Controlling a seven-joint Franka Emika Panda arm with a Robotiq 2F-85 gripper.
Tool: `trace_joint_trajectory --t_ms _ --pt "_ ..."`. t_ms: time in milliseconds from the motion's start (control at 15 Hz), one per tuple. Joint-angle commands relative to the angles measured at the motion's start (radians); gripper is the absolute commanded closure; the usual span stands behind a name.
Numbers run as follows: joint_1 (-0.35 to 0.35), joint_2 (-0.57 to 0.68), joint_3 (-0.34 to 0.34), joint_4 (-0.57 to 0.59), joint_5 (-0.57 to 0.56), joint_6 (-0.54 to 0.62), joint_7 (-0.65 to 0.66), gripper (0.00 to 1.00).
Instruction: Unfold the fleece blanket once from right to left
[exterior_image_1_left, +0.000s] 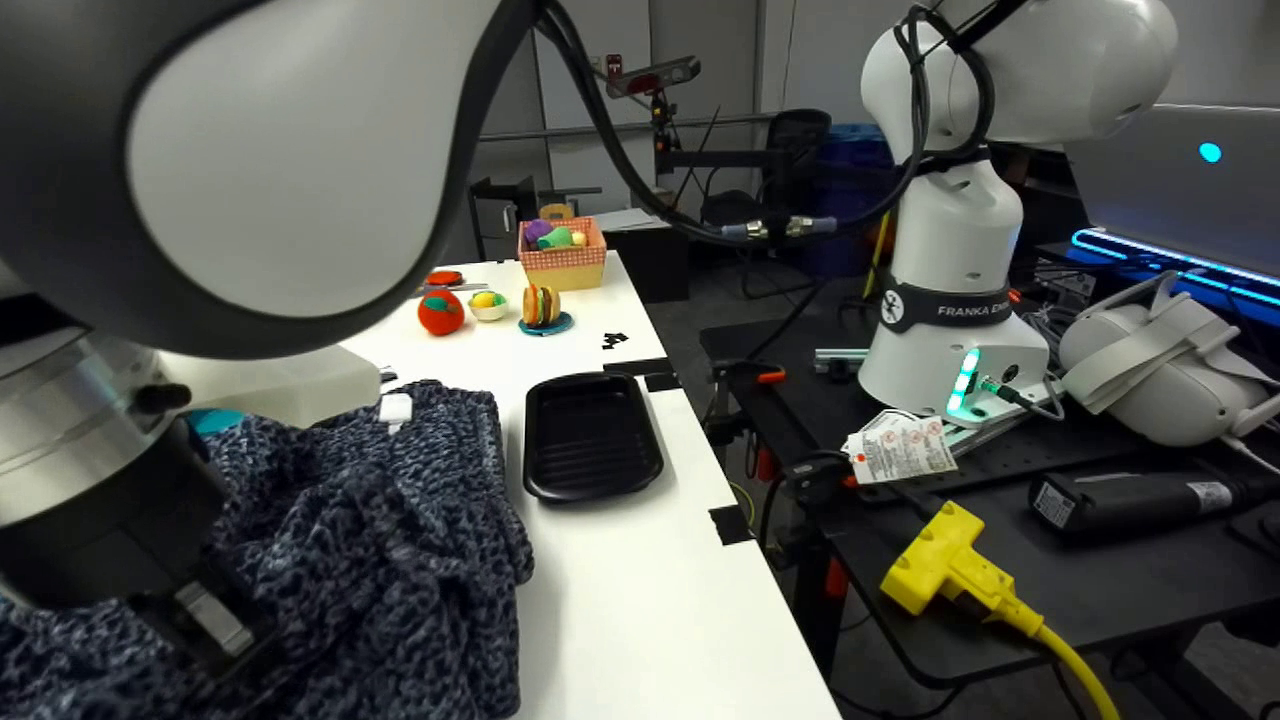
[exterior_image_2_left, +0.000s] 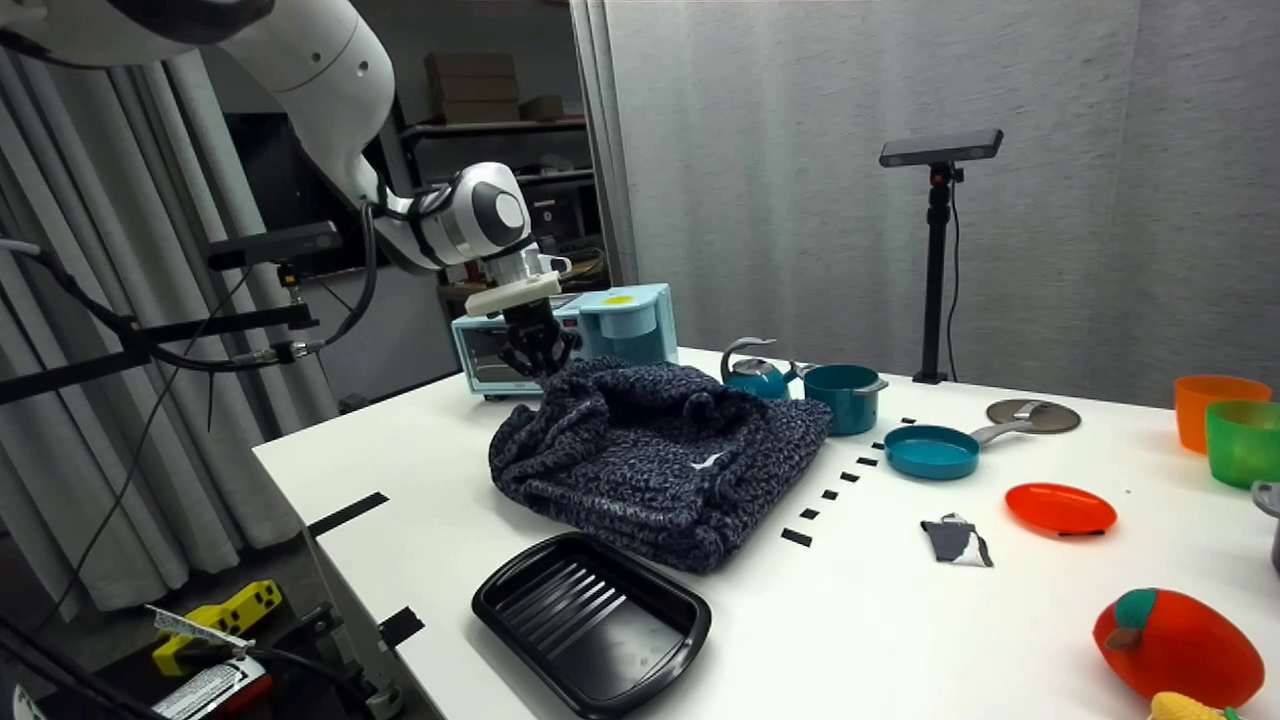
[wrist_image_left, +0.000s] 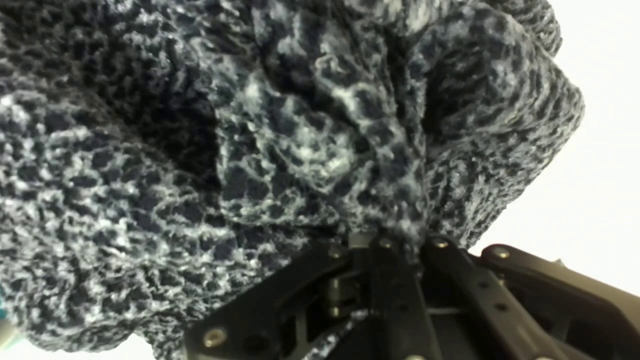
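In an exterior view, the white desk (exterior_image_2_left: 840, 600) carries the fleece blanket (exterior_image_2_left: 650, 460), heaped in rumpled folds, with the black tray (exterior_image_2_left: 590, 625) just beside it on the near side. The fingers (wrist_image_left: 400, 295) are closed on a pinch of fleece at the heap's far left (the number of layers caught cannot be told). Should several be held, the whole heap may drag rather than unfold; a shallow bite may let the fabric slip.

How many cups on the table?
2: orange cup, at far right in an exterior view; green cup, in front of it there. Others may be hidden.
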Motion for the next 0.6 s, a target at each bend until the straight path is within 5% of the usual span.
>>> trace_joint_trajectory --t_ms 0,67,133,533 --pt "0.022 0.01 0.014 0.031 -0.011 -0.062 -0.046 0.98" --pt "0.027 0.011 0.013 0.032 -0.014 -0.064 -0.045 0.98" --pt "0.026 0.014 0.016 0.034 -0.008 -0.069 -0.049 0.7" --pt "0.015 0.017 0.019 0.042 0.005 -0.088 -0.086 0.31"
